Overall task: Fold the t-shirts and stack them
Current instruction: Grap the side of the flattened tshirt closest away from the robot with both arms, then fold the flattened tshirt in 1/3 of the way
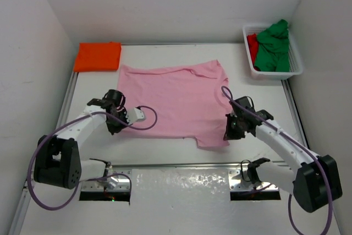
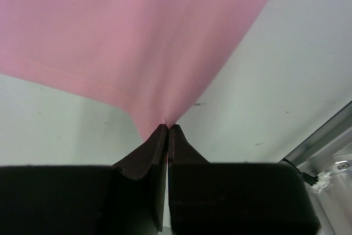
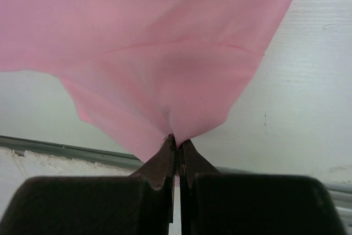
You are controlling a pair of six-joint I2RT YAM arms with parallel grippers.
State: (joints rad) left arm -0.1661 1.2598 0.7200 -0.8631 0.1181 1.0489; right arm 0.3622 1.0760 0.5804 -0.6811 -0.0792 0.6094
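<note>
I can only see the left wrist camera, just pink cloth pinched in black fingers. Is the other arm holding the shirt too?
Observer: Yes. The right gripper is shut on the pink shirt as well, at its near right corner.
Operator: Where did the other shirts go?
Observer: An orange shirt lies folded at the far left corner of the table.
Operator: Are there any more?
Observer: A green shirt and a red shirt sit bunched up in a white basket at the far right.
</note>
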